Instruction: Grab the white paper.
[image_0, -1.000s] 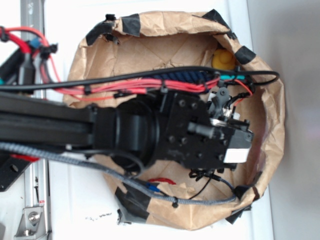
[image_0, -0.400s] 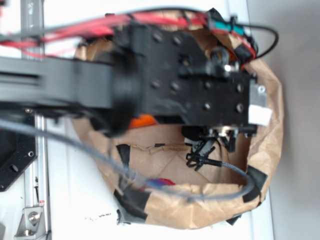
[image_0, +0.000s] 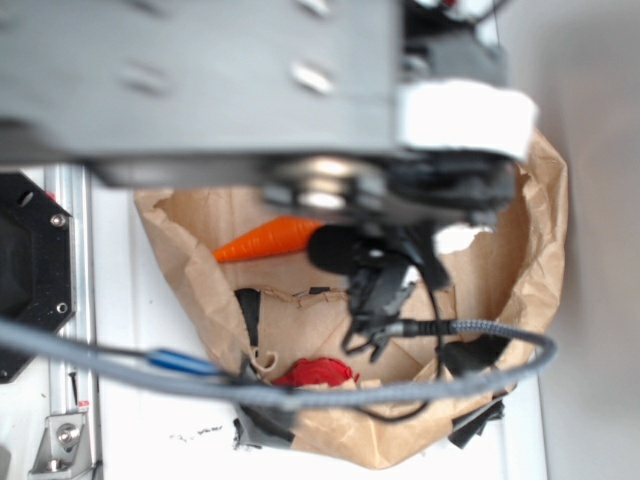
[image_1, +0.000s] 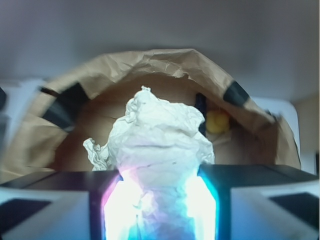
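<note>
Arm body much nearer the exterior lens than in the two earlier frames: it now fills the whole top half as a grey blur, where before it sat lower over the brown paper nest (image_0: 545, 235) with its screws and cables readable. With the arm lifted off, the nest floor is uncovered: orange toy carrot (image_0: 268, 239) lies at about 10 o'clock of the floor, partly in view rather than a sliver; red object (image_0: 315, 373) at 6 o'clock against the near wall, more of it showing. Grey braided cable (image_0: 300, 395) sweeps across the lower frame. Wrist view: gripper (image_1: 159, 207) clamped on the white paper (image_1: 157, 140), the wad pinched between the two fingers (image_1: 50, 200) and standing above them at 12 o'clock, its lower part washed out by bright cyan-pink glare. Behind it the nest wall with black tape patches (image_1: 235, 92), and a small yellow object (image_1: 218, 121) at 2 o'clock, blurred. In the exterior view the fingers show below the blurred arm but the wad is not clearly seen; a white patch at 3 o'clock cannot be identified.
</note>
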